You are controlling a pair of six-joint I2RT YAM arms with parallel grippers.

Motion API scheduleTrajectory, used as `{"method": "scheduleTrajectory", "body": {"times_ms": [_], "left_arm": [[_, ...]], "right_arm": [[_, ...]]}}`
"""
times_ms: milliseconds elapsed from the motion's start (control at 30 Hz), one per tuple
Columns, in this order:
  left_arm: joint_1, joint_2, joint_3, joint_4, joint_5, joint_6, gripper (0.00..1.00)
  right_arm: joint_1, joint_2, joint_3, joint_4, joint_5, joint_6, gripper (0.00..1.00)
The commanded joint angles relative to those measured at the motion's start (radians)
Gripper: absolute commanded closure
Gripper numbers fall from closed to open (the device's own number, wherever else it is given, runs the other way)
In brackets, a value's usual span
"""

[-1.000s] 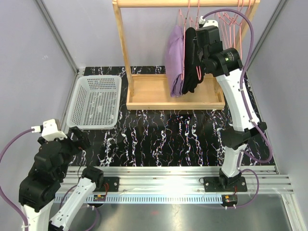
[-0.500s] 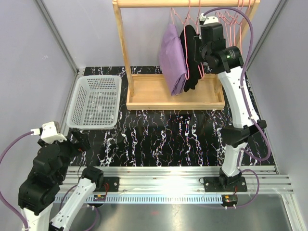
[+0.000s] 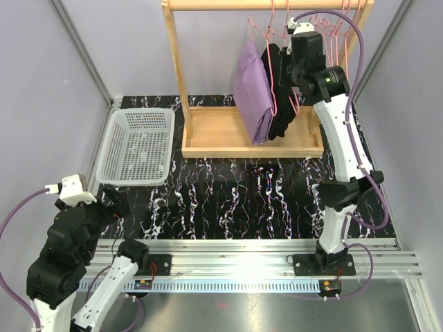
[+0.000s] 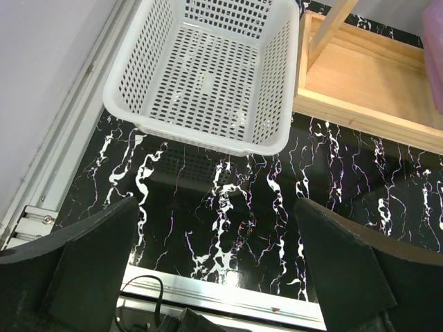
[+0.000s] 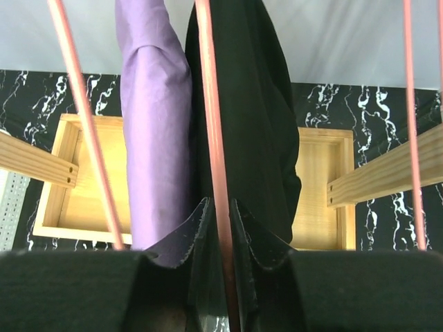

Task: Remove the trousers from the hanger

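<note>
Black marble-look tabletop [image 3: 228, 194], grey walls all round, and a wooden rack [image 3: 176, 69] stood at the back. Both pairs were draped over hangers on that rack, the lilac trousers [image 3: 255, 100] just left of the black trousers [image 3: 282, 97], touching and dangling over the rack's base.

The right gripper [image 5: 220, 204] was up at the rail with its jaws pinched onto the wire of the pink hanger [image 5: 210, 104] carrying the black pair. My guess is it was steadying that hanger so the cloth could slide off. The overhead view only showed the arm buried in the fabric. You needed the wrist cam to see the wire actually sat between the fingers.

The left gripper [image 4: 216, 228] hung low near its base, jaws spread wide and holding nothing. Its camera looked straight at the white basket [image 4: 208, 142], which probably was the drop spot.
</note>
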State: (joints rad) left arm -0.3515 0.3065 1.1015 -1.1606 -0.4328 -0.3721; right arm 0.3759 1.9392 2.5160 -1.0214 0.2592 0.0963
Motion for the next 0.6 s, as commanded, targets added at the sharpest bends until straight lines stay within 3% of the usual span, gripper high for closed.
{"method": "scheduleTrajectory", "body": {"times_ms": [0, 133, 167, 567], "left_arm": [[-0.001, -0.014, -0.005, 0.042, 0.022, 0.016, 0.01], [-0.001, -0.006, -0.008, 0.048, 0.025, 0.019, 0.01], [-0.001, -0.003, -0.006, 0.050, 0.029, 0.021, 0.01], [-0.001, 0.035, 0.004, 0.065, 0.060, 0.029, 0.01]], "right_arm": [[-0.011, -0.016, -0.025, 0.060, -0.022, -0.014, 0.77], [-0.009, -0.039, -0.048, 0.086, -0.043, 0.006, 0.90], [-0.011, -0.046, -0.048, 0.089, -0.044, 0.008, 1.00], [-0.011, -0.161, -0.014, 0.211, 0.023, -0.043, 1.00]]}}
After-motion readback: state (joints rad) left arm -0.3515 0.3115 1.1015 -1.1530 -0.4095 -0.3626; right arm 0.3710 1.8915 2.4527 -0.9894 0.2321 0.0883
